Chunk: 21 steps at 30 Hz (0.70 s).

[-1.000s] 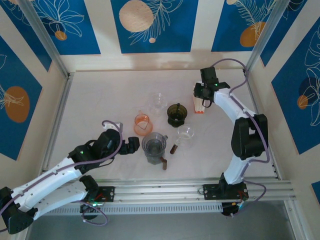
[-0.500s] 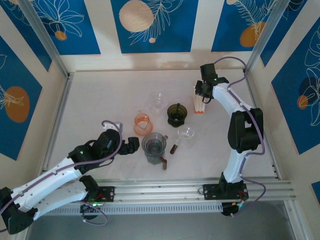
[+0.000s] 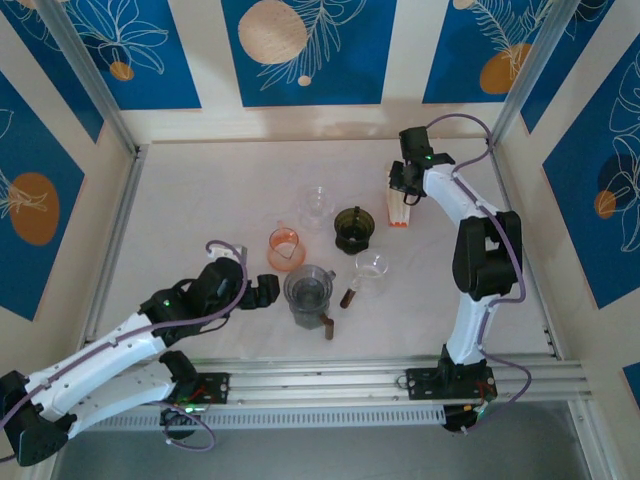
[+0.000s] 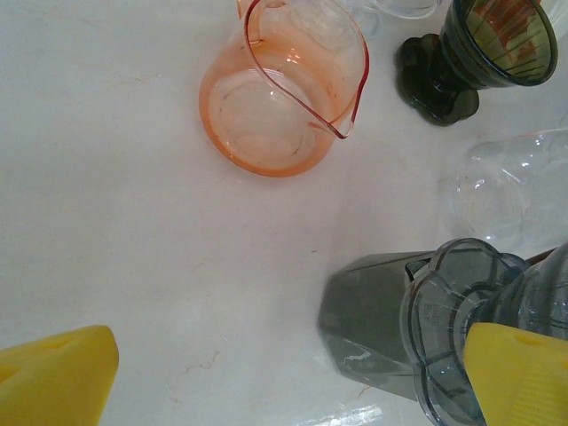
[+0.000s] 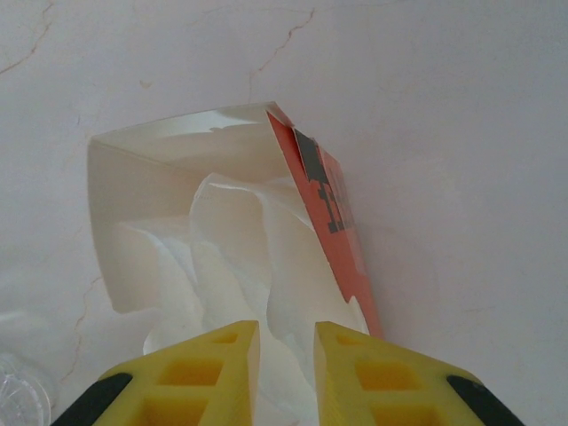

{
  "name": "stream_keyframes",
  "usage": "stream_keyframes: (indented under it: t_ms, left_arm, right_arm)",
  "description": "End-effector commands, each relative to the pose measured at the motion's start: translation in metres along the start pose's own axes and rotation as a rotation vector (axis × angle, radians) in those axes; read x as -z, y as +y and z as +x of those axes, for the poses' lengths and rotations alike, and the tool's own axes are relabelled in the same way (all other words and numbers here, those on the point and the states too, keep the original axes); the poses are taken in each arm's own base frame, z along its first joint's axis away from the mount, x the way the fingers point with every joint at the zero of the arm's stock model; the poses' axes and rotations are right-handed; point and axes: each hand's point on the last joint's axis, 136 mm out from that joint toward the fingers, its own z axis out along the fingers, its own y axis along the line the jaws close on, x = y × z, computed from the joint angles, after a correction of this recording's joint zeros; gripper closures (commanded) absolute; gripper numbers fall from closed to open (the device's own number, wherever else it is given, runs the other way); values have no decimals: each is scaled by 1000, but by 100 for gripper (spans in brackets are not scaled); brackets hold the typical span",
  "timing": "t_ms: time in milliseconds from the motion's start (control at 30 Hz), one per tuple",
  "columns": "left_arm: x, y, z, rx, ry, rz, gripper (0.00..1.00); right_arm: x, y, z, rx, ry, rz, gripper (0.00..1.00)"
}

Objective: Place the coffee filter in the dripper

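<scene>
— Paper first: where's the coffee filter (image 5: 226, 240)?
— It sits in its open box (image 5: 330, 209), lying toward the far right of the table (image 4: 133, 231), just right of the dark green dripper (image 3: 353, 228). My right gripper (image 5: 286, 335) has its yellow fingers nearly together, just over the white paper.
— And your left?
— My left gripper (image 4: 288, 368) gapes wide and holds nothing. The grey vessel (image 4: 373, 319) is at its right finger, and the orange jug (image 4: 275, 98) is beyond.

Dark marks on orange side of filter box (image 5: 330, 206), perhaps lettering, none legible
</scene>
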Motion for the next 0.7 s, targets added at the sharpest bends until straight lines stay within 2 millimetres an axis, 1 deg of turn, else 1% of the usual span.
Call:
stream_keyframes:
  t_ms: [0,167,400,467,533,600,667]
  left_arm:
    - [-3,2,-1,4,-6,-8,0]
    - [-4,2,0,4,-2,-10,0]
    - [-5,3,-1,6,-2,-13,0]
    - [-5,3,0,6,0,-12,0]
    - [-5,3,0,7,2,-11,0]
    - [-5,3,-1,8,0,-10,0]
    - [-6,3,0,11,1,-9,0]
  right_arm:
    - [3,5,-11,8,-15,-19,76]
    - [1,2,-12,17,-13,-3,83]
    - [-1,0,-13,39,-18,12,97]
    - [0,0,-13,41,-21,10,95]
    - [1,1,-13,47,-28,5,89]
    - [4,1,-13,47,-41,1,80]
    - [5,2,-14,48,-51,-7,78]
